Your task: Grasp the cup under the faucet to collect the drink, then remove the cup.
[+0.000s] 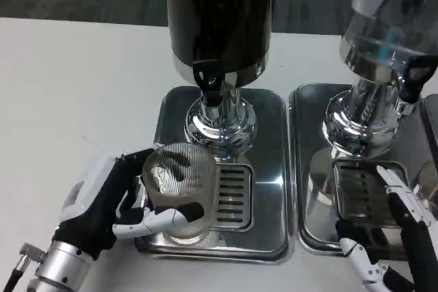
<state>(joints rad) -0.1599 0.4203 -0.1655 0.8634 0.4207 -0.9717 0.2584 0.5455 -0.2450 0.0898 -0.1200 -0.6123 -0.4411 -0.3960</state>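
Note:
A clear ribbed cup (179,184) is held just above the steel drip tray (267,169) of the dark drink dispenser (219,18). It is at the left edge of the slotted grate (233,196), in front of and slightly left of the black faucet (209,80). My left hand (116,200) grips the cup from the left, fingers wrapped around its side. My right hand (397,237) rests with its fingers apart, holding nothing, over the front of the neighbouring tray (311,169).
A second dispenser with a clear tank (390,25) stands at the right on its own tray, with a black tap (414,76). White table (75,94) spreads to the left.

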